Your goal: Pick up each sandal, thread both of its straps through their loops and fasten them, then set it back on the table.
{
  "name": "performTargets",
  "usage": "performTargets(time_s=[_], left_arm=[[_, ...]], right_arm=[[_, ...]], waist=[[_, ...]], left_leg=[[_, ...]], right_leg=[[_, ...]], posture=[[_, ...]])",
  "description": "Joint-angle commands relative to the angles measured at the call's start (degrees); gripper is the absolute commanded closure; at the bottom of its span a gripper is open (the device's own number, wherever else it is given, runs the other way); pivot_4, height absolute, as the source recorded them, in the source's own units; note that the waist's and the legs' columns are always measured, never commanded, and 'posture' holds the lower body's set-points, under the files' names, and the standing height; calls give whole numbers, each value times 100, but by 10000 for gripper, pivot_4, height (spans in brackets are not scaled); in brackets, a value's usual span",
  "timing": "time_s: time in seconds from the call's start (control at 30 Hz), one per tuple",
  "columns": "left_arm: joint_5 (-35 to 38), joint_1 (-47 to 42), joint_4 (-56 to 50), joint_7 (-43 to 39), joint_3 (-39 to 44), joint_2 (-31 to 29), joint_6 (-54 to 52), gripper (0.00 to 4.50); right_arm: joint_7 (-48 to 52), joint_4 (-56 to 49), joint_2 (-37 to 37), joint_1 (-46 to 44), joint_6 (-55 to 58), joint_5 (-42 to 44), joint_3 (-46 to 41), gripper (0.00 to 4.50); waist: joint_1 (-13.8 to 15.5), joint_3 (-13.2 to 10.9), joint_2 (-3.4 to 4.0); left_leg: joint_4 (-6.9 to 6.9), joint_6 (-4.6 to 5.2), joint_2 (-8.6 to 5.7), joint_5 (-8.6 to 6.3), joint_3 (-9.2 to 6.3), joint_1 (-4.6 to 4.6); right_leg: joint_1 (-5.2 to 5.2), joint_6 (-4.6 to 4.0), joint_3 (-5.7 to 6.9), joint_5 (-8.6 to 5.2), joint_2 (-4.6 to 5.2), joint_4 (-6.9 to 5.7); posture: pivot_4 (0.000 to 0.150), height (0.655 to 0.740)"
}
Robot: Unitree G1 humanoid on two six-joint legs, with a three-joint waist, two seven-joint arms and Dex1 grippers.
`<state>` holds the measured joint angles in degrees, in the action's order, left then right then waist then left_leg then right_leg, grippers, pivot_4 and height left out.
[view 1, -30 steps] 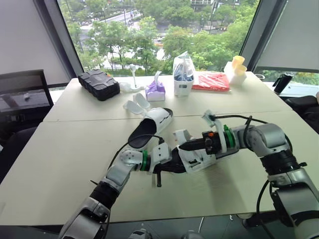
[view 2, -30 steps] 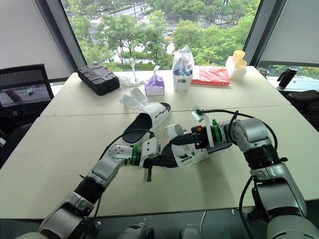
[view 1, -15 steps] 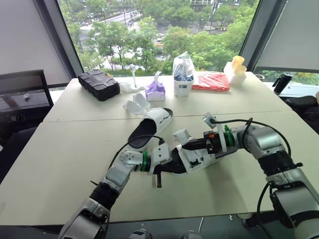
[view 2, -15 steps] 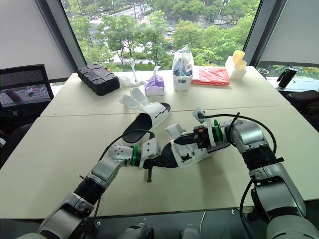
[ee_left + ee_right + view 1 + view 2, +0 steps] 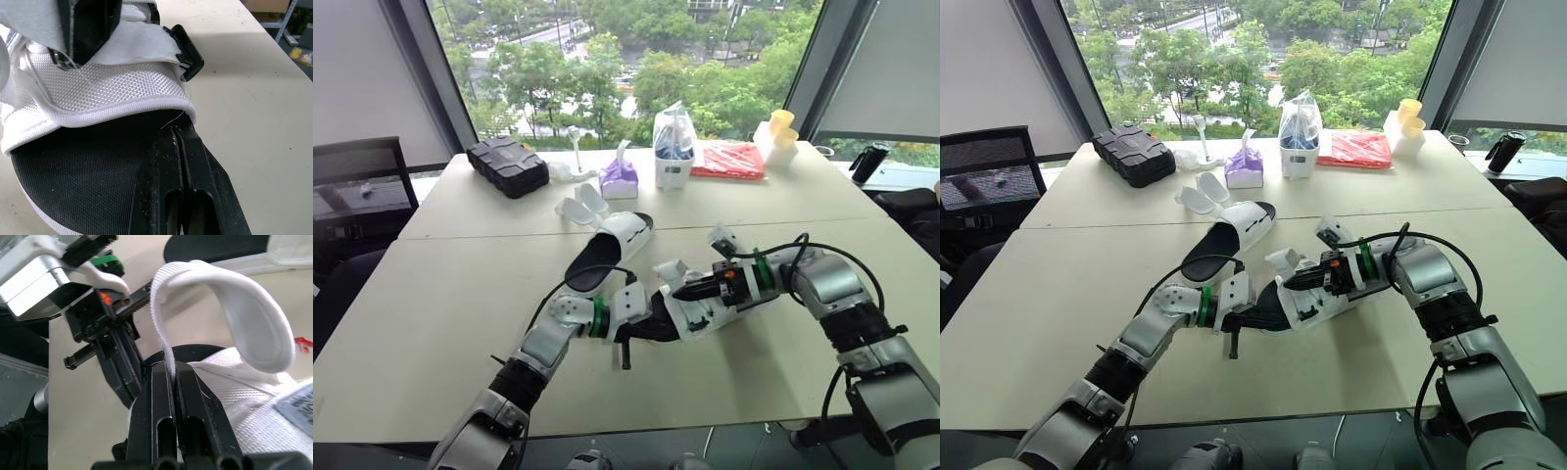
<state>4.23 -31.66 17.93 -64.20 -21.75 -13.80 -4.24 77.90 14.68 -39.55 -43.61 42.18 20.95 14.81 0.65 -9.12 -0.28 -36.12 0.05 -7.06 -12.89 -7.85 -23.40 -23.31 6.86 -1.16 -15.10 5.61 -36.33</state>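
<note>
Your work surface — two beige tables (image 5: pixel 431 294) butted along seam. On far table, check left to right: black case (image 5: pixel 507 166), white stand (image 5: pixel 576 155), purple tissue box (image 5: pixel 619 180), clear bag (image 5: pixel 673 147), red packet (image 5: pixel 728 160), yellow cups (image 5: pixel 779 129). White sandal (image 5: pixel 607 251) lies across seam — two clear pieces (image 5: pixel 579 207) just behind it.

bright daylight pours through the windows (image 5: pixel 607 59); soft, faint shadows lie on the table (image 5: pixel 431 294).

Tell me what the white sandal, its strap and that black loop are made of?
The sandal looks like matte white woven fabric; a criss-cross weave shows. The strap seems to be soft webbing, since it curls over. The loop is probably hard black plastic, smooth with a faint sheen.
</note>
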Motion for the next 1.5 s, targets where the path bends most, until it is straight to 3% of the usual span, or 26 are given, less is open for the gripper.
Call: performTargets(time_s=[0.03, 0.7, 0.8, 1.03, 1.07, 1.3, 1.5], left_arm=[[-125, 95, 123, -42, -147, -73, -79, 45000], [-127, 61, 173, -69, -160, -51, -45, 45000], [-129, 39, 203, -80, -167, -34, -30, 45000], [-124, 24, 228, -90, -172, -16, -15, 45000], [-122, 28, 228, -91, -173, -15, -14, 45000], [-125, 37, 252, -105, -169, -4, 19, 45000], [-128, 43, 290, -105, -169, 11, 59, 45000]], right_arm=[[113, -468, -102, 78, 115, 110, -67, 44444], [198, -1046, -546, 600, -623, -639, 311, 44444], [212, -1155, -691, 686, -647, -705, 305, 36379], [160, -1993, -1107, 840, -145, -299, -113, 3009], [135, -2196, -1210, 863, -9, -180, -261, 1394], [-110, -3236, -1959, 1333, 893, 637, -1349, 1394], [-466, -3710, -2093, 2138, 1417, 1176, -1955, 1394]], waist=[[1, 0, 0], [6, 1, 0], [13, 1, 0], [12, 1, 0], [15, 1, 0], [19, 0, -1], [19, -1, -3]], left_leg=[[0, 0, 0, 0, 0, 0], [-1, 0, 0, 0, 0, 2], [-2, 0, 0, 0, 0, 2], [-7, 0, -1, 0, 0, 2], [-7, 0, -1, 0, 0, 2], [0, 0, 1, -1, 0, -2], [-3, 1, 1, -1, 3, -2]], right_leg=[[0, 0, 0, 0, 0, 0], [4, 0, 1, 0, 0, 0], [4, 0, 1, 0, 0, 0], [9, 0, 2, 0, 2, 1], [9, 0, 2, 0, 2, 1], [3, 0, 2, -1, 3, 4], [6, 0, 1, -1, 6, 5]], posture=[[1500, 7400], [1500, 7400], [1500, 7400], [1500, 7400], [1500, 7400], [1500, 7400], [1500, 7400]])
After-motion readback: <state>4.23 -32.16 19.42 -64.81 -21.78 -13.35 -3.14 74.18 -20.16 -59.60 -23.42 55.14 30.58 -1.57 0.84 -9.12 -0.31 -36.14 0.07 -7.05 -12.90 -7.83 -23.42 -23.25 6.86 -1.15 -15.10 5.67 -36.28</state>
